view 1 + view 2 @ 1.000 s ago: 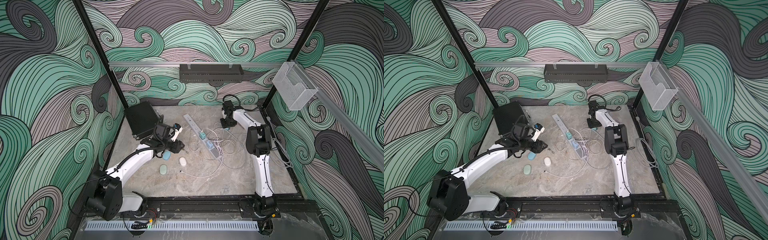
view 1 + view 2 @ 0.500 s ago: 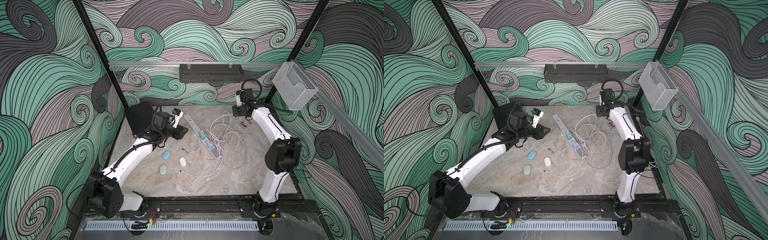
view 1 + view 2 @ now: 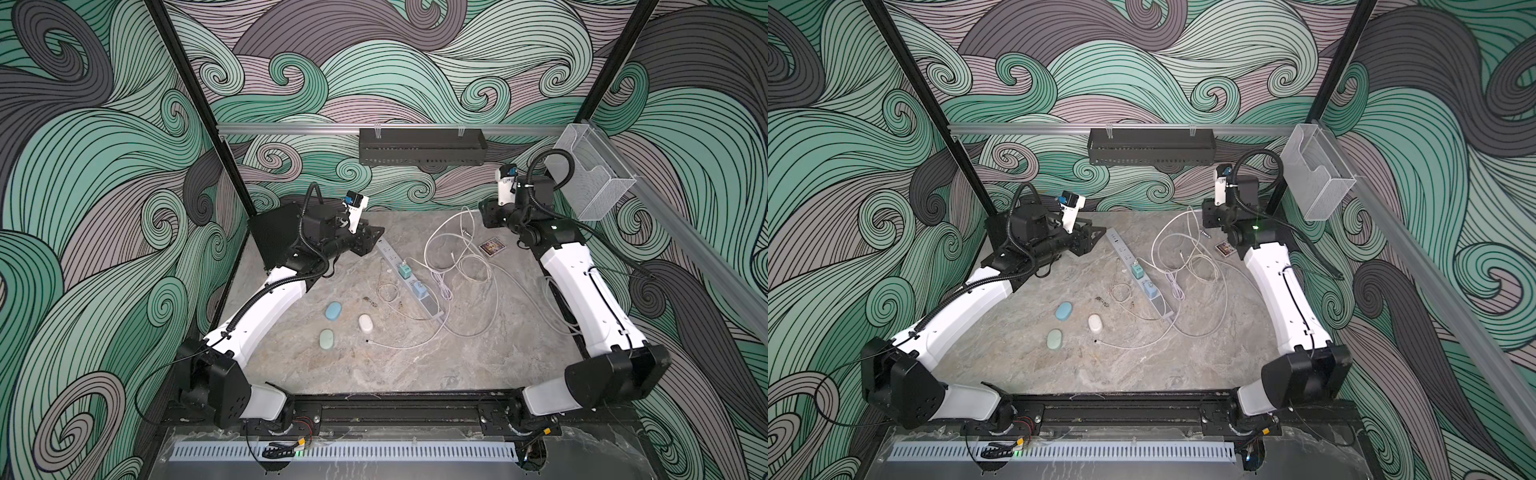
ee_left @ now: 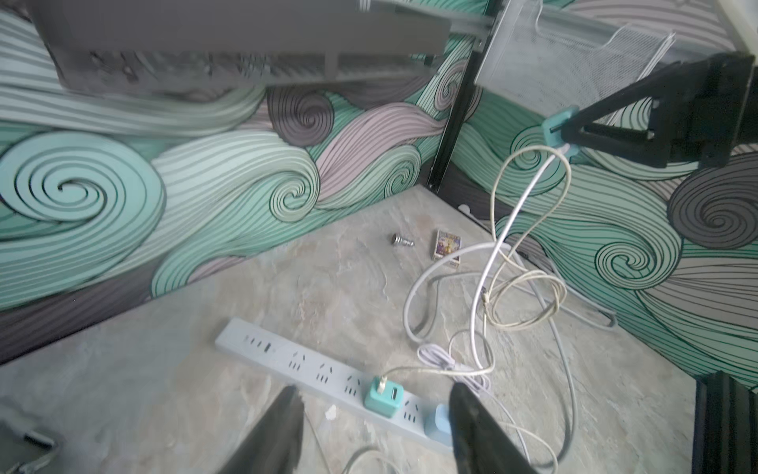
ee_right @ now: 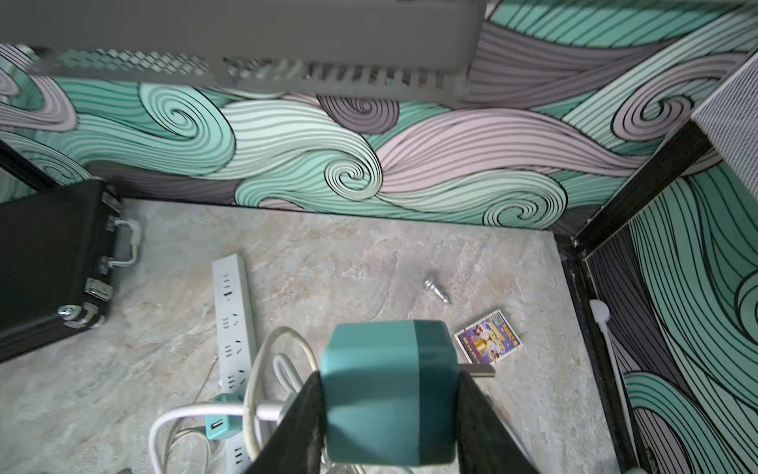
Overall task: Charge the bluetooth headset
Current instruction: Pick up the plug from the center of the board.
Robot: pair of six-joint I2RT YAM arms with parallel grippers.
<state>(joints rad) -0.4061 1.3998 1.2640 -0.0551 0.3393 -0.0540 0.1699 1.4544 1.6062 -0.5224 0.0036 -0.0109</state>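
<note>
The right pincer (image 5: 389, 379) is clenched on a teal adapter (image 5: 365, 410), squeezing its two flat sides. A white cable (image 5: 254, 369) loops off the adapter, and a metal prong pokes out on its right in the wrist view. In both top views this arm sits in the upper right, raised off the table (image 3: 478, 365).

The power strip (image 3: 430, 305) lies down and to the left of it. Its long axis runs on a slant from upper left to lower right. Two chargers already sit in its middle, so the free sockets are at the upper-left end. That end is just beside the left pincer (image 3: 371, 241), which is released, jaws apart with nothing between them.

The headset cases, three small ovals (image 3: 333, 311), lie on the table in the lower centre-left, well apart from both pincers. The left arm is the nearer one to them.

I'd guess the adapter has to swing left and turn prongs-down onto a free socket.
</note>
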